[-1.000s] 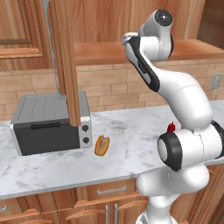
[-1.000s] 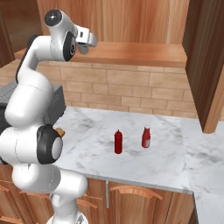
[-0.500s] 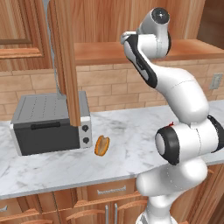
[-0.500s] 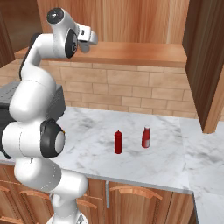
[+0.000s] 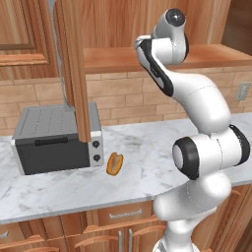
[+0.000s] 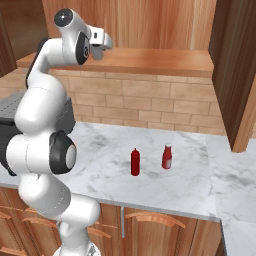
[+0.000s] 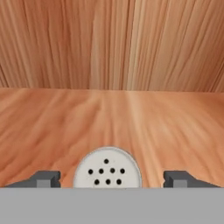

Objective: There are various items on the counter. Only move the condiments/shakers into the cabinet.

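Your shaker [image 7: 107,169] stands upright on the cabinet shelf [image 7: 109,118], its perforated grey top facing the hand camera. It sits between the two dark fingertips [image 7: 43,179], with a clear gap on each side, so the gripper [image 7: 109,180] is spread wide and holds nothing. Beyond the shaker you see bare wooden shelf, then the cabinet's back wall [image 7: 109,43].

In the right base view, the gripper [image 6: 98,50] hangs just above the shelf [image 6: 150,60] near its left end, with the arm reaching up from the base.

Below, on the counter [image 6: 165,185], your two red bottles stand upright and near each other but apart: the left bottle [image 6: 135,162] slightly nearer you, the right bottle [image 6: 167,156] a little farther back.

In the left base view, the bun [image 5: 114,164] lies on the counter [image 5: 138,167] just right of the toaster oven [image 5: 54,140]. The open cabinet door [image 5: 74,64] hangs edge-on above the oven.
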Controlling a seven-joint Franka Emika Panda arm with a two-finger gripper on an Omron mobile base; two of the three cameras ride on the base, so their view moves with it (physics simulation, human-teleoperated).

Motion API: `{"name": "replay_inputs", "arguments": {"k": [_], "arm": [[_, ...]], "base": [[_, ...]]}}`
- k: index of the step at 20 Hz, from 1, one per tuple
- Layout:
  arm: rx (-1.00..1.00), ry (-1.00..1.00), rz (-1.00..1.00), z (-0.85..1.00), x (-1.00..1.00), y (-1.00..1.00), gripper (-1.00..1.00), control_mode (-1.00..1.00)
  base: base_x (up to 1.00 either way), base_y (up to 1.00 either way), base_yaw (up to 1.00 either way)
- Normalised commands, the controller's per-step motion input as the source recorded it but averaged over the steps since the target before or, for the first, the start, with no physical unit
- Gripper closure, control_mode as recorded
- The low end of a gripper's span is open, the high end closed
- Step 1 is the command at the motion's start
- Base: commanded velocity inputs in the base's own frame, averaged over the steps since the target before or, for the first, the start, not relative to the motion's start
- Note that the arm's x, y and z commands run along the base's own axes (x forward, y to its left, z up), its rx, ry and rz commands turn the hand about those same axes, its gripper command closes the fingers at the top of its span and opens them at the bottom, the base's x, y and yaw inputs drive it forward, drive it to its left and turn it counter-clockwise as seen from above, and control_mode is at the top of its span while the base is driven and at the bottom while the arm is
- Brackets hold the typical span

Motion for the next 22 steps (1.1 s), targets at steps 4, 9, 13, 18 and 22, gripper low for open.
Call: {"name": "replay_inputs", "arguments": {"k": [4,9,13,18,22], "arm": [[-0.03,0.00,0.00,-0.06,0.18,-0.02,-1.00,-1.00],[-0.03,0.00,0.00,-0.08,0.19,-0.03,-1.00,-1.00],[-0.02,0.00,0.00,-0.03,0.02,0.00,-1.00,-1.00],[0.00,-0.03,0.00,0.00,-0.19,0.00,-1.00,-1.00],[-0.01,-0.14,0.00,0.00,-0.39,0.00,-1.00,-1.00]], "base": [[0.00,0.00,0.00],[0.00,0.00,0.00],[0.00,0.00,0.00],[0.00,0.00,0.00],[0.00,0.00,0.00]]}}
